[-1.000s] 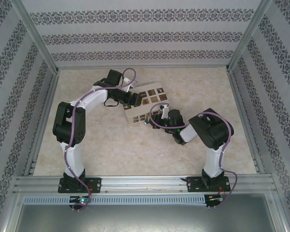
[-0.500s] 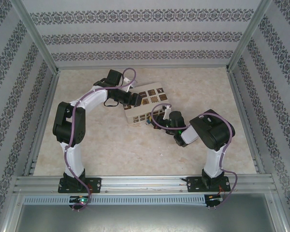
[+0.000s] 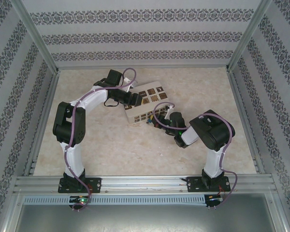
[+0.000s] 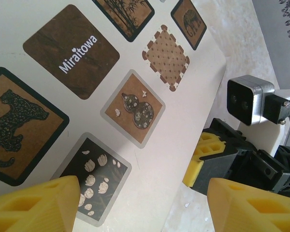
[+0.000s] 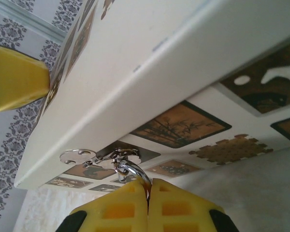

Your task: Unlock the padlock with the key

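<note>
Beige marbled tabletop (image 3: 111, 150) spreads open from the near edge out to the metal side rails (image 3: 41, 121). Now the right gripper (image 5: 148, 193): yellow pads pressed together, clamped on a silver loop, seemingly the shackle of the tiny padlock (image 5: 135, 171). It hangs at the near wall of the white cardboard box with brown patterned squares (image 5: 150, 63), its blue body hidden. Beside it sits a flat silver tab (image 5: 77, 156), key or hasp, can't tell. Farther on, the left gripper (image 4: 145, 208) hovers, fingers wide apart, over the box top.
</note>
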